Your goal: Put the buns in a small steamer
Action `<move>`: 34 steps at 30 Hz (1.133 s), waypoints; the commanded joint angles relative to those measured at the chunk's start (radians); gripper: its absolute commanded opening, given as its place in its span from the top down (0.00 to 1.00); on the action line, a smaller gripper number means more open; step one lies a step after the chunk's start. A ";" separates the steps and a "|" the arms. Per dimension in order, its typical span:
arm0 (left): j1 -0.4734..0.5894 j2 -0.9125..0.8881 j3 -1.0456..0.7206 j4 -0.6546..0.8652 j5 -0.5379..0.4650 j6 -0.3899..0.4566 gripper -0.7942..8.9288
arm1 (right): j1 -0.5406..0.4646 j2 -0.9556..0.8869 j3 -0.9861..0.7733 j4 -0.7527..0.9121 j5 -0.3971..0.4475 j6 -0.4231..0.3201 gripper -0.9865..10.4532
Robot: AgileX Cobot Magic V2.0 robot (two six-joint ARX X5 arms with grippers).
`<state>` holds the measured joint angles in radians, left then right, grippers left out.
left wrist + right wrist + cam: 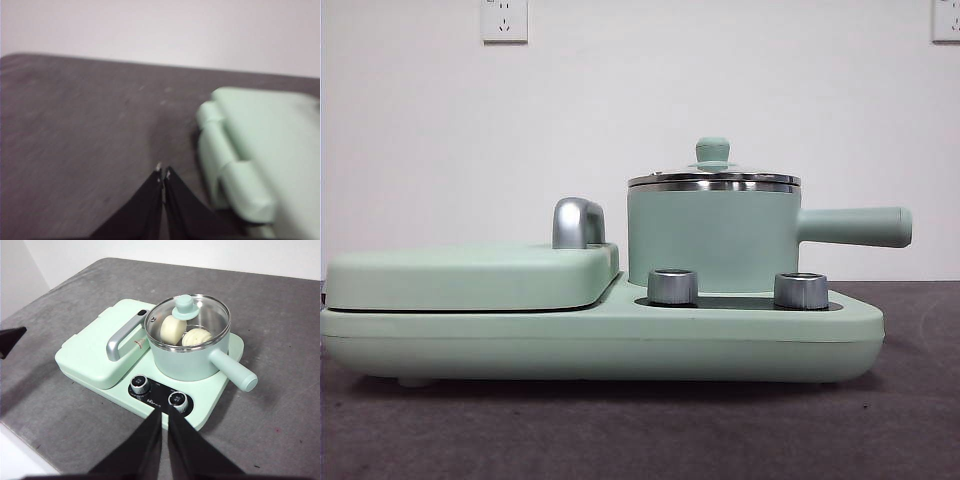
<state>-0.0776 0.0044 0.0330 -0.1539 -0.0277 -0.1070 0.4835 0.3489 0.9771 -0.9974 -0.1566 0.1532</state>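
Note:
The small steamer [712, 238] [190, 347] is a mint-green pot with a side handle, standing on the right half of the cooker base [600, 340] [210, 405]. Its glass lid [187, 320] with a green knob [712, 151] is on. Through the lid I see both buns inside: the smooth one [171, 330] and the pleated one [197, 337]. My right gripper [164, 412] is shut and empty, raised above the near side of the cooker. My left gripper [163, 172] is shut and empty over the dark table beside the cooker's hinged end [235, 165].
The flat hinged lid section [470, 275] [97, 352] with a steel handle [578, 222] [122, 335] fills the cooker's left half. Two steel knobs [672, 286] [801, 290] stand in front of the pot. The dark grey table [280, 430] ends at a white wall.

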 commanded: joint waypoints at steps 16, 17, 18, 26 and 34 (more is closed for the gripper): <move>0.000 -0.001 -0.020 -0.008 -0.010 -0.011 0.91 | 0.005 0.002 0.011 0.011 0.000 -0.006 0.90; 0.000 -0.001 -0.020 -0.008 -0.010 -0.011 0.91 | 0.005 0.002 0.011 0.011 0.000 -0.006 0.90; 0.000 -0.001 -0.020 -0.007 -0.010 -0.011 0.91 | 0.005 0.002 0.011 0.011 0.000 -0.006 0.90; 0.000 -0.001 -0.020 -0.007 -0.010 -0.011 0.91 | -0.121 -0.007 -0.014 0.051 -0.042 -0.006 0.90; 0.000 -0.001 -0.020 -0.007 -0.010 -0.011 0.91 | -0.410 -0.151 -0.352 0.509 -0.013 -0.009 0.90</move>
<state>-0.0776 0.0040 0.0326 -0.1753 -0.0330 -0.1169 0.0826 0.2054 0.6590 -0.5526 -0.1749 0.1532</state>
